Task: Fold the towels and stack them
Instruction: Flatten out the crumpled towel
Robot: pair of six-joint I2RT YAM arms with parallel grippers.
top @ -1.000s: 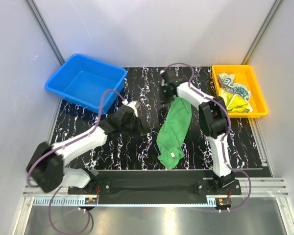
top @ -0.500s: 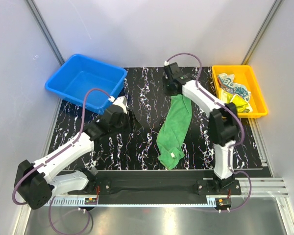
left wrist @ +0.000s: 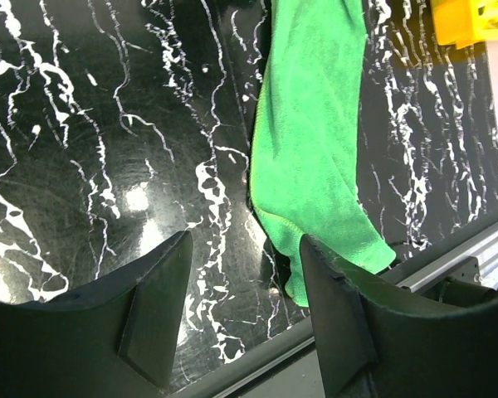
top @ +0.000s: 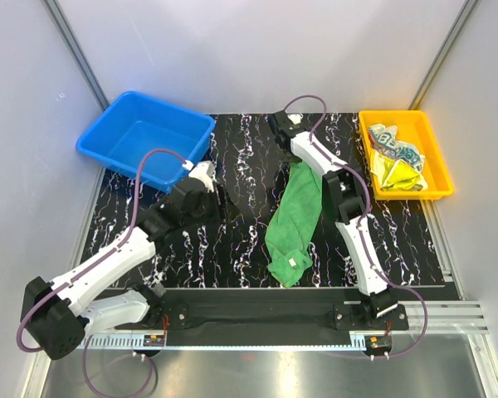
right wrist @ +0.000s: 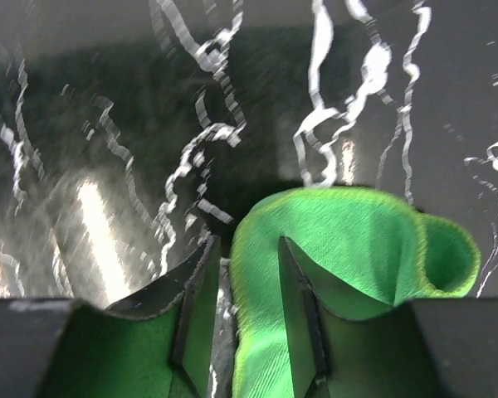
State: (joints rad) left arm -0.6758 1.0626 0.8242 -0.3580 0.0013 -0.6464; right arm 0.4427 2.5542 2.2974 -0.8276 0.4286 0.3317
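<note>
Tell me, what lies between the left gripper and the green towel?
Only bare black marbled mat lies between the left gripper and the green towel. The top view shows it best.

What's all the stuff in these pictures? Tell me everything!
green towel: one, green, stretched along the mat's middle
yellow towel: one, yellow, in the yellow bin
patterned towel: one, mostly teal, crumpled in the yellow bin
yellow bin: one, yellow, far right
blue bin: one, blue, far left
mat: one, black with white veins, under the green towel
left gripper: one, black, open, near the blue bin
right gripper: one, black, open, by the green towel's far end
</note>
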